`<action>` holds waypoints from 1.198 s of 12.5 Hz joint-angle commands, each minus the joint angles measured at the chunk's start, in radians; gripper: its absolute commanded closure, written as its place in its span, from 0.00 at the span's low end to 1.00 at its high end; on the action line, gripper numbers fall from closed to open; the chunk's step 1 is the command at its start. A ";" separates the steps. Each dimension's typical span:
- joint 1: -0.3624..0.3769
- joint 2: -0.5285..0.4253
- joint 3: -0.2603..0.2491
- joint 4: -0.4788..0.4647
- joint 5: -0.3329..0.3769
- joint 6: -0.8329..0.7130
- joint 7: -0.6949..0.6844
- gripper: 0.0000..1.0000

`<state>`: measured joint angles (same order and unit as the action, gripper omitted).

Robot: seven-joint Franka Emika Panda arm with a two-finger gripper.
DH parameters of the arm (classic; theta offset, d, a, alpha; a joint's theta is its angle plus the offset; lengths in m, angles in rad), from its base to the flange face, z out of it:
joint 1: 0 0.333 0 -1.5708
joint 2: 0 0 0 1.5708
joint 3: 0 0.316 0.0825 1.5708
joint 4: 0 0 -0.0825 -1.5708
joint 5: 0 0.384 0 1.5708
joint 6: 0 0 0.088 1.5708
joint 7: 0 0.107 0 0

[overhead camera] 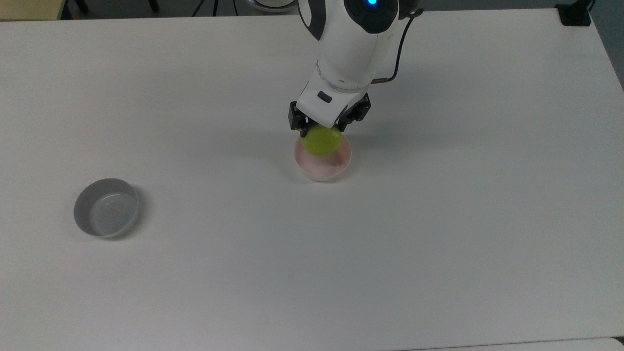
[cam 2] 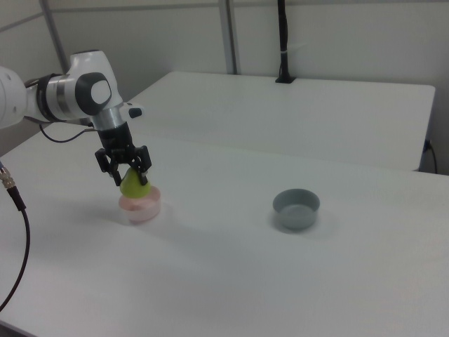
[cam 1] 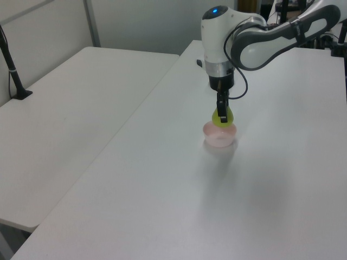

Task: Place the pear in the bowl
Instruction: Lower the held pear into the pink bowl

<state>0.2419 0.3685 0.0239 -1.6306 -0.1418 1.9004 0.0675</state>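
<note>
While the hand grips the pear just above the pink bowl on the surface, grey bowl well apart: lower centred inside the rim, release only once the fruit rests low.

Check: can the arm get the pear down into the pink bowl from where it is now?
Probably yes. The gripper is shut on the pear, which hangs right over the pink bowl in all three views. Nothing stands between them, and the grey bowl sits well off to the side.
</note>
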 commanded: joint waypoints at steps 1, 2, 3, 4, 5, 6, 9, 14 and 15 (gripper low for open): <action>0.013 0.012 -0.012 -0.014 -0.001 0.054 0.023 0.57; 0.014 0.023 -0.012 -0.014 -0.001 0.054 0.023 0.55; 0.014 0.032 -0.012 -0.012 -0.005 0.055 0.023 0.54; 0.014 0.036 -0.012 -0.014 -0.007 0.055 0.023 0.53; 0.014 0.040 -0.012 -0.014 -0.009 0.055 0.023 0.53; 0.014 0.046 -0.012 -0.012 -0.009 0.055 0.023 0.53; 0.014 0.047 -0.013 -0.014 -0.010 0.080 0.026 0.37; 0.014 0.047 -0.012 -0.012 -0.012 0.080 0.058 0.00; 0.014 0.047 -0.012 -0.009 -0.012 0.078 0.058 0.00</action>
<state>0.2419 0.4265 0.0235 -1.6297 -0.1423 1.9542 0.1011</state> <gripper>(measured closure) 0.000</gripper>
